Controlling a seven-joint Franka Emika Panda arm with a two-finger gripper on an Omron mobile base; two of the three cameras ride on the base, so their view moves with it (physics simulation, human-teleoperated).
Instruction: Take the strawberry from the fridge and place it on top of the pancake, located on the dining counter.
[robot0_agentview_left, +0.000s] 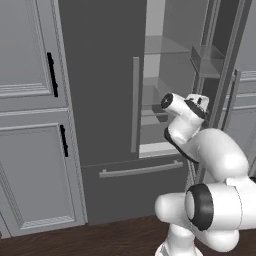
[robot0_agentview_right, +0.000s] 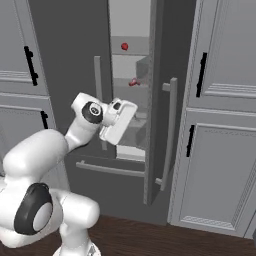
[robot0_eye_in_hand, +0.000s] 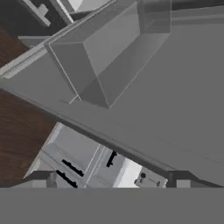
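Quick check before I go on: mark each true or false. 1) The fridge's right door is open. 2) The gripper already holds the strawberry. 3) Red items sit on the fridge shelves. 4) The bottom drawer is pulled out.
1) True: the fridge has its right door swung open.
2) False: the gripper is open and holds nothing.
3) True: one red item sits on an upper shelf, another lower.
4) False: the bottom drawer is closed.

Flat, even rendered light with no glare and only soft shading; the fridge (robot0_agentview_left: 105, 100) interior looks palest, and edges appear slightly blocky throughout.
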